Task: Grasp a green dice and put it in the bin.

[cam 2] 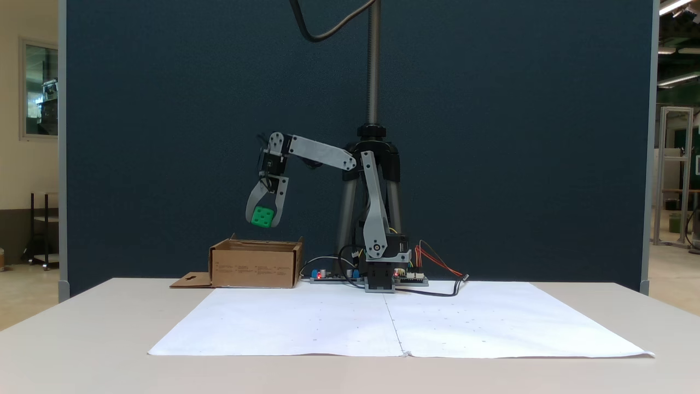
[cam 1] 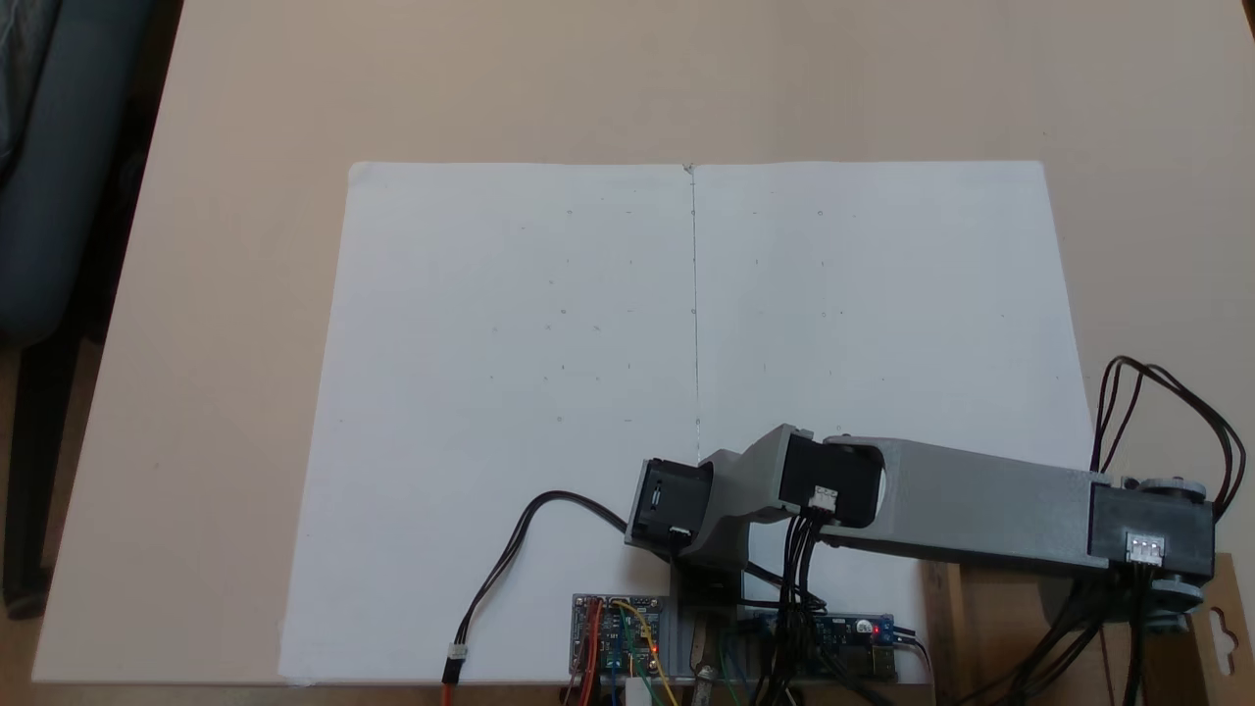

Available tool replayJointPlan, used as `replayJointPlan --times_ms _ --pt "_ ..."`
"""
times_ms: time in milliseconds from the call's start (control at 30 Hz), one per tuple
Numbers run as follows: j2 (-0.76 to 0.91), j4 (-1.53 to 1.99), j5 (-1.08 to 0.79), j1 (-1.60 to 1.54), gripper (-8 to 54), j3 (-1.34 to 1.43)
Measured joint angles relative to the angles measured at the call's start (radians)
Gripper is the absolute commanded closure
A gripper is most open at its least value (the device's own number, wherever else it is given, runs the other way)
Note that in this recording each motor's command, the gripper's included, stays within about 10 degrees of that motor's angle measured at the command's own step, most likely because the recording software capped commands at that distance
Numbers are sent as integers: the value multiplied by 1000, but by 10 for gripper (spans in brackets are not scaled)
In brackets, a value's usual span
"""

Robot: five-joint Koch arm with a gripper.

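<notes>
Worktop (cam 1: 225,294) of pale beige laminate is seen from above in one fixed view, covered at its centre by two white paper sheets (cam 1: 549,343) joined along a seam. The grey plastic arm (cam 1: 980,500) is stretched from the base at 6 o'clock toward 4 o'clock, with black cables looped above its far joint. A corner of the shallow brown cardboard bin (cam 1: 1221,628), with its hang-hole flap, is glimpsed at 4 o'clock beneath that joint. Circuit boards (cam 1: 618,632) with lit red lights are set at 6 o'clock.

From the front, in the other fixed view, the end effector (cam 2: 263,218) is hung downward from the arm's wrist, clamped on the small bright green plastic dice (cam 2: 263,217), whose dark round pips are turned toward the camera. The dice is held in the air above the open bin (cam 2: 255,271), well clear of its rim. The bin is stood on the worktop at 9 o'clock from the arm's base, its flap laid flat at 9 o'clock of the box. A dark blue partition (cam 2: 492,137) is stood behind.
</notes>
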Motion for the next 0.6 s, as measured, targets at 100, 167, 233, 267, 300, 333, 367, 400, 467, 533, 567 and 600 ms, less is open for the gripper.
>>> replayJointPlan --times_ms 100,167,233,267,300,333,367,400,467,533,567,600 --pt "-8 -2 0 5 323 0" --pt "-6 -6 0 5 135 0" --pt "-20 -8 0 6 85 0" --pt "-26 -8 0 6 45 0" --pt "-26 -8 0 6 43 0" --pt "-26 -8 0 6 43 0" --pt "-25 -8 0 6 43 -2" --pt "-25 -8 0 6 43 0" --pt "-26 -9 0 6 43 0" --pt "-26 -14 3 -8 43 -2" --pt "-25 -15 5 -21 43 0" --pt "-20 -15 32 -67 43 -31"
